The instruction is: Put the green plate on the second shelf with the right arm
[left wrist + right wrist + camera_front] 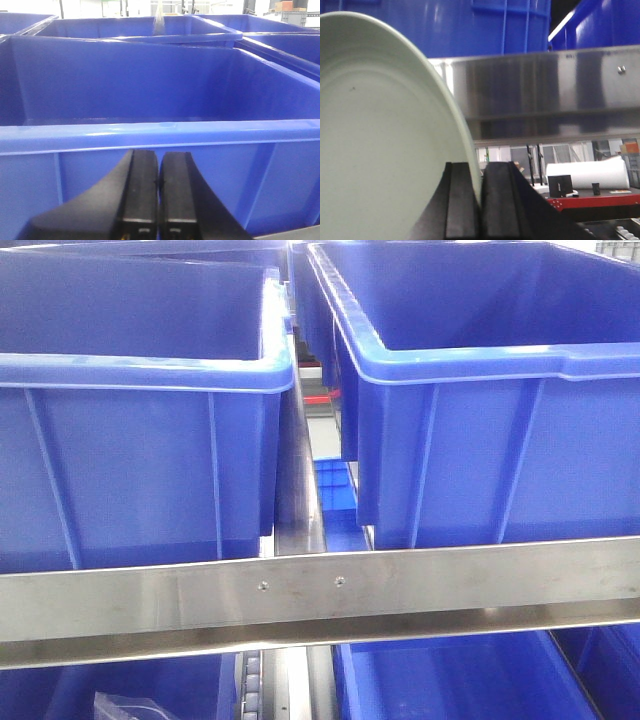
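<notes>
Before the steel shelf rail, the right pincer grips the plate by its rim, not yet shelved, while the left pincer sits closed, empty, facing a blue bin.

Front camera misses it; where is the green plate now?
Right wrist view, left side: the green plate, rim clamped by the right gripper, near the steel shelf rail.

L bin, R bin side by side behind rail — lower bin under it; plate in R gripper.
</notes>
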